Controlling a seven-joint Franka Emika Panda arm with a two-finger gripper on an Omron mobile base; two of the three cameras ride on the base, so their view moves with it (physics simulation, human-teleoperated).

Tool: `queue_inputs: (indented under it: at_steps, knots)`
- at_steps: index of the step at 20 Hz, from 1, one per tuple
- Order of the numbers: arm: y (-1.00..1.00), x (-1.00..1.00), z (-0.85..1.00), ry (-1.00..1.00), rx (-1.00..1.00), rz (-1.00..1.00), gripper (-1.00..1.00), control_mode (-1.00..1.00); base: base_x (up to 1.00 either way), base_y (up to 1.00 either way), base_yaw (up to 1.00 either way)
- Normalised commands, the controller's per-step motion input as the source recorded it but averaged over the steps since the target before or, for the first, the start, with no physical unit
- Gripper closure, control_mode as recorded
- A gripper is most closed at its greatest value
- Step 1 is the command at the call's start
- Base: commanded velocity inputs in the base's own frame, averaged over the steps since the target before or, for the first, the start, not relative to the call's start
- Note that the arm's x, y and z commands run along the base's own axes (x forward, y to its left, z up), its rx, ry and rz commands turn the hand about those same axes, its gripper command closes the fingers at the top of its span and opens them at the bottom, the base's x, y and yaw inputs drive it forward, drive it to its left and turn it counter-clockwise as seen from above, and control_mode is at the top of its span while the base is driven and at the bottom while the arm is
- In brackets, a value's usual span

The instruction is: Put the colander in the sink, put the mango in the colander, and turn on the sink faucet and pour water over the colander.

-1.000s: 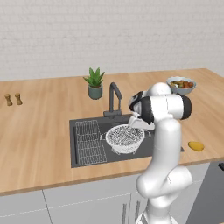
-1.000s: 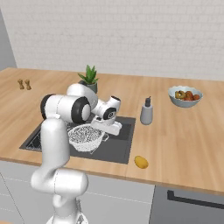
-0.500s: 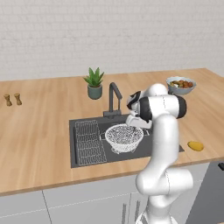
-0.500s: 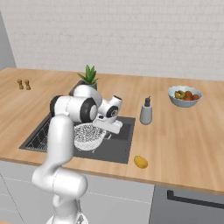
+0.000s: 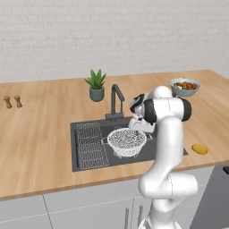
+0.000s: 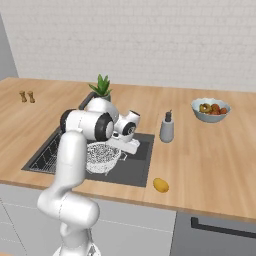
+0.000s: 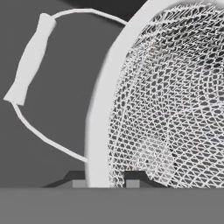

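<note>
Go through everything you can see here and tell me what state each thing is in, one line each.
White perforated colander: upright in the sink, gripped at its rim.
Two-finger gripper: shut on the colander's rim.
Dark grey sink: no water seen in it, wire rack lying on its left side.
Dark grey faucet: off, no stream visible.
Yellow-orange mango: lying on the wooden counter, outside the colander.
Grey-blue fruit bowl: upright, holding fruit.

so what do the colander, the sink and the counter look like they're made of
Colander: fine white wire mesh with a solid white rim and thin wire handles, probably coated metal or plastic; light shows through the weave.
Sink: matte dark grey, without gleam, perhaps composite or coated metal.
Counter: light wood, with visible plank grain and a smooth finish.
</note>
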Motion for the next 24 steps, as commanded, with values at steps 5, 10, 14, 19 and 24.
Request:
queue_inputs:
  at_steps: [5, 10, 14, 19, 24]
  knots:
    - [-0.12, -0.21, -0.31, -0.13, 0.00, 0.00, 1.00, -1.00, 0.00, 0.00, 0.00]
    - [-0.11, -0.17, -0.26, -0.19, -0.03, 0.00, 1.00, -1.00, 0.00, 0.00, 0.00]
    - [-0.19, -0.05, -0.24, -0.17, -0.04, 0.00, 1.00, -1.00, 0.00, 0.00, 0.00]
    - [-0.03, -0.27, -0.19, -0.21, -0.03, 0.00, 1.00, -1.00, 0.00, 0.00, 0.00]
    - [0.02, -0.44, -0.03, -0.22, 0.00, 0.00, 1.00, -1.00, 0.00, 0.00, 0.00]
